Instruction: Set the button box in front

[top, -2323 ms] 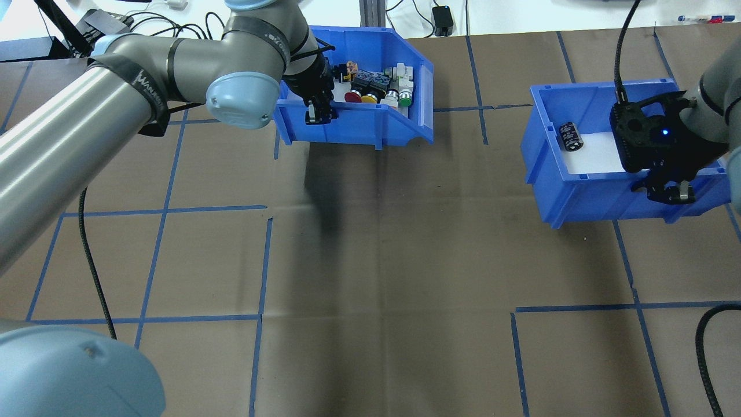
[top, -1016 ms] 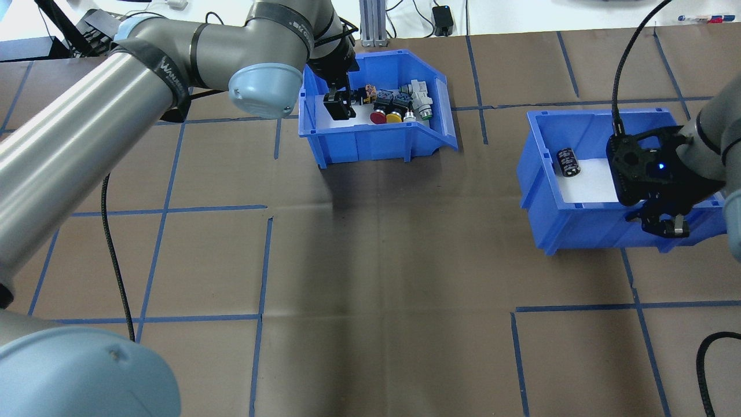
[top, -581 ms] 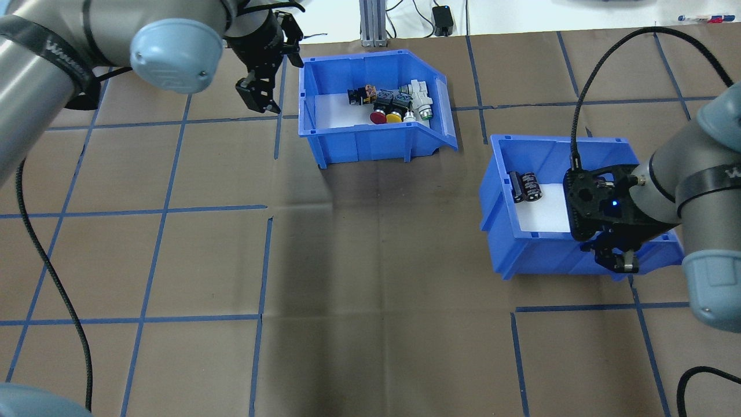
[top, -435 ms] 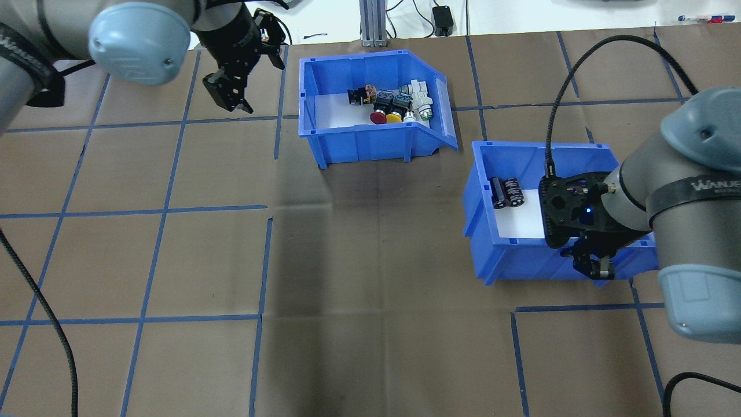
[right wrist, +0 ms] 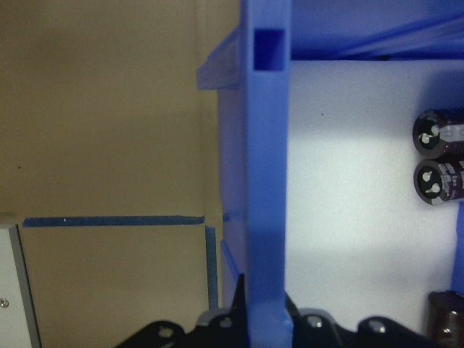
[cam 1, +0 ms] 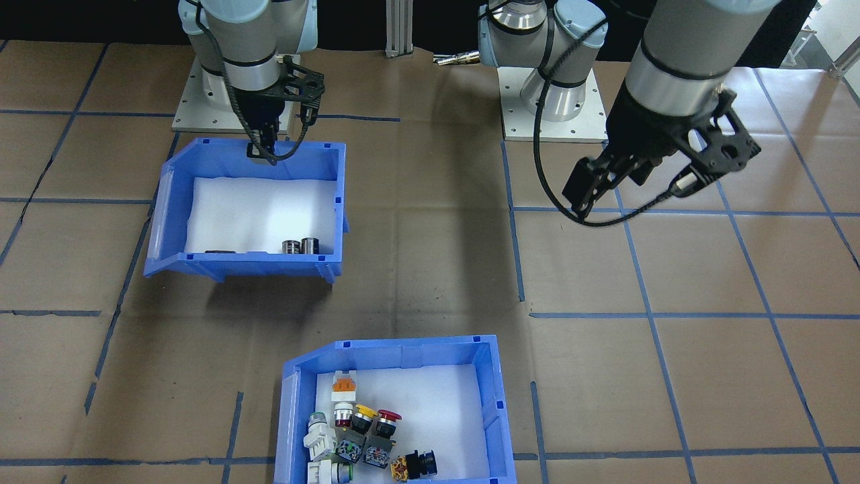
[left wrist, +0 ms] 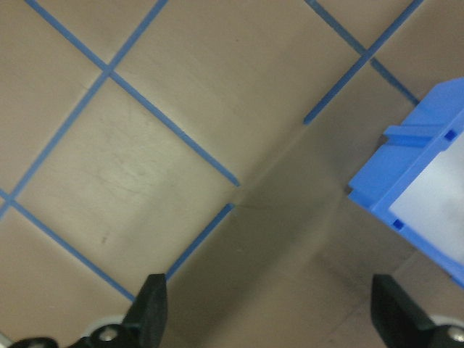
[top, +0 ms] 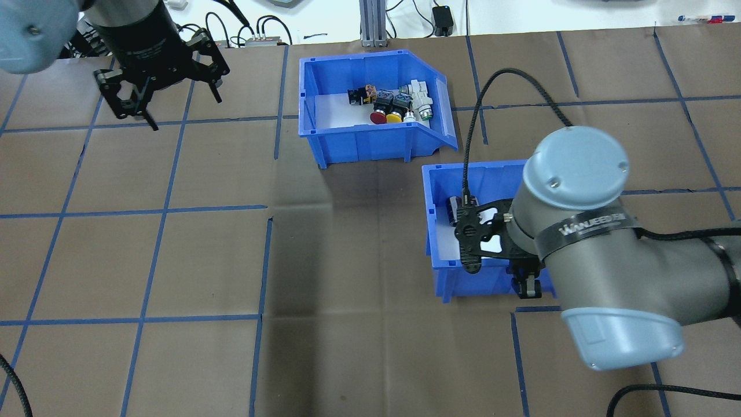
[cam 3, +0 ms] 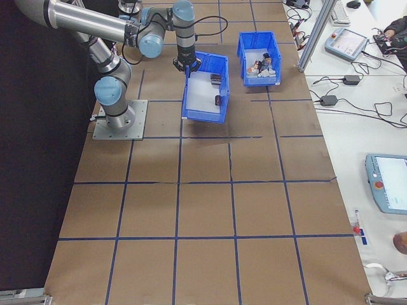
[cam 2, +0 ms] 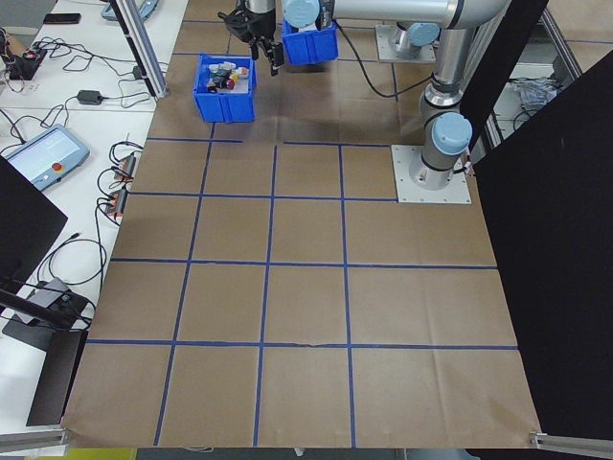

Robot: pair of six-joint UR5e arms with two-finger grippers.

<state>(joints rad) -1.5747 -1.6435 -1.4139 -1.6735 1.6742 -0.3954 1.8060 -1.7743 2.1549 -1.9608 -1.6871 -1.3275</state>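
Observation:
The button box [top: 370, 145] is a blue bin with a white liner and red, yellow and green push-buttons. It rests on the table at far centre, also visible in the front-facing view [cam 1: 494, 403]. My left gripper [top: 168, 101] hangs open and empty well to the box's left, over bare paper [left wrist: 272, 312]. My right gripper [top: 527, 286] is shut on the near wall of a second blue bin [cam 1: 235, 265]. That bin holds black cylinders [right wrist: 435, 159] and casts a shadow beneath it.
Brown paper with a blue tape grid covers the table. Both arm bases [cam 1: 228, 101] stand on the robot's side. An aluminium post [top: 370, 23], cables and a power adapter [top: 443, 20] lie past the far edge, just behind the button box.
My left gripper set the button box down, opened and pulled away to the left. My right gripper carried the cylinder bin left and nearer the robot.

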